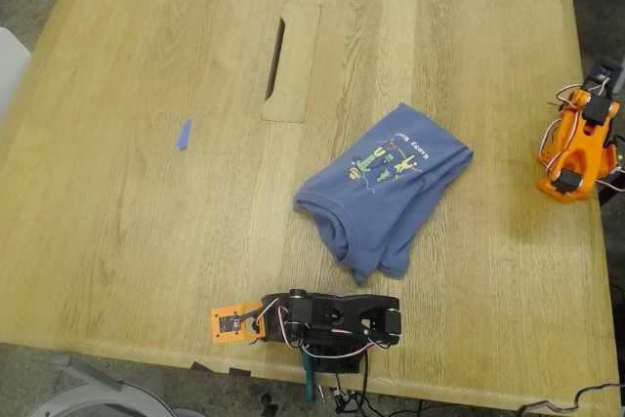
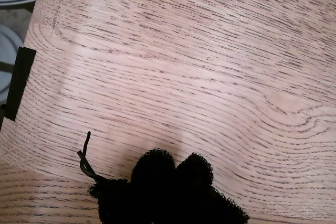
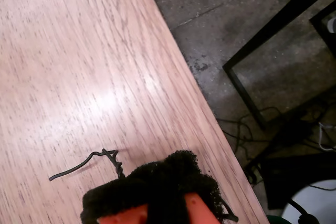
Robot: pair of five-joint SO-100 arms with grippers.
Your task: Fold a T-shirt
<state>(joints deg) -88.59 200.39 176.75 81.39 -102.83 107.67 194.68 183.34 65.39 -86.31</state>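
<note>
The slate-blue T-shirt [image 1: 391, 192] lies bunched and partly doubled over on the wooden table [image 1: 127, 231], right of centre in the exterior view, its green and yellow chest print [image 1: 389, 158] facing up. It appears in neither wrist view. My first gripper [image 2: 170, 169], with black foam pads pressed together, hovers over bare wood; its black arm [image 1: 337, 319] rests folded at the table's near edge, below the shirt. My second gripper [image 3: 168, 174], orange with black foam tips closed together, is over the table's edge; its orange arm [image 1: 578, 144] sits at the exterior view's right, apart from the shirt.
A tiny blue scrap [image 1: 183, 134] lies at the exterior view's left. A cable slot panel [image 1: 291, 61] is set into the table behind the shirt. The second wrist view shows grey floor [image 3: 231, 19], a black frame and cables beyond the table edge.
</note>
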